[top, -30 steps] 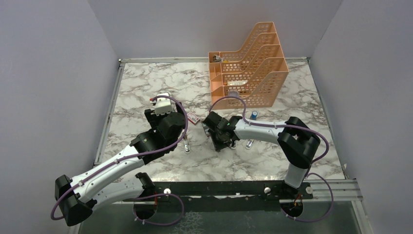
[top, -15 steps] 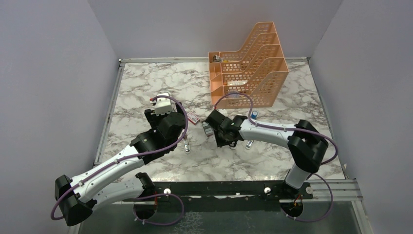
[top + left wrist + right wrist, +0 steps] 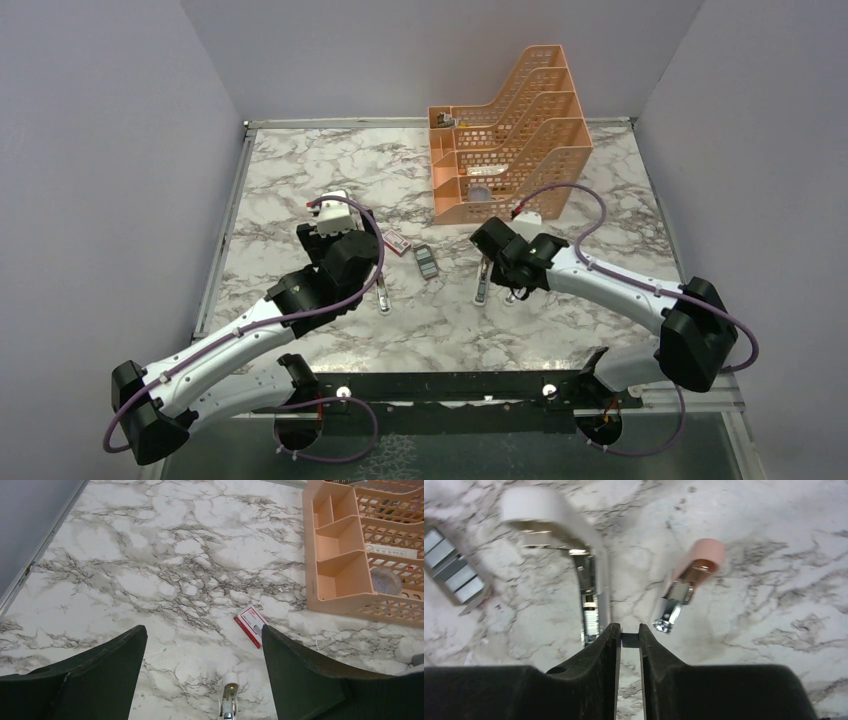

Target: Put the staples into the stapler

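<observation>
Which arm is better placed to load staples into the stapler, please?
Right: the right gripper pinches a staple strip just short of the open white stapler, while the left gripper hangs open and empty near the red box.

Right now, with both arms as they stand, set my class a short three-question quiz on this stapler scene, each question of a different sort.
1. True or false: the left arm's jaws are closed on the red box.
2. What do the right arm's jaws pinch? A) a staple strip B) the grey tray C) the orange rack
3. Fill in: in the right wrist view, beside the white stapler lies a ___ stapler.

Key: 1 false, they stand wide open; 2 A; 3 pink stapler.
</observation>
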